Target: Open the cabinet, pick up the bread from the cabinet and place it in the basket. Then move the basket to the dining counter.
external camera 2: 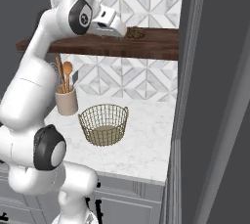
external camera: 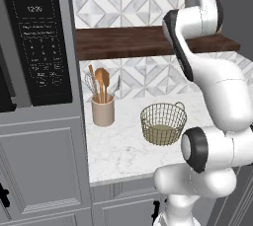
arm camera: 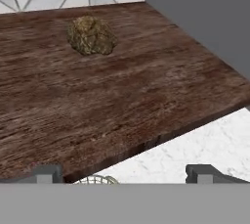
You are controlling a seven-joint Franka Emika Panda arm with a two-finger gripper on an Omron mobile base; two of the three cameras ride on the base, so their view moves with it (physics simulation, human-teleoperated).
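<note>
The bread [arm camera: 91, 35], a lumpy brown bun, lies toward the back of a dark wooden shelf [arm camera: 122, 96], near the tiled wall; it is also seen as bread [external camera 2: 135, 33] just right of my hand. My gripper [external camera 2: 123, 32] hovers at the shelf's front edge, a short way from the bun. In the hand view the gripper [arm camera: 124, 174] is open, its fingertips [arm camera: 46, 173] wide apart with nothing between them. The gold wire basket [external camera: 163, 124] stands empty on the marble worktop below the shelf, also seen as the basket [external camera 2: 103, 124]. The dining counter is out of view.
A beige utensil crock [external camera: 103, 110] with wooden spoons stands left of the basket. A tall grey unit with a black control panel [external camera: 39, 42] rises at the left. A grey cabinet door [external camera 2: 210, 96] stands open along the right. The marble worktop [external camera 2: 146, 145] has bare room around the basket.
</note>
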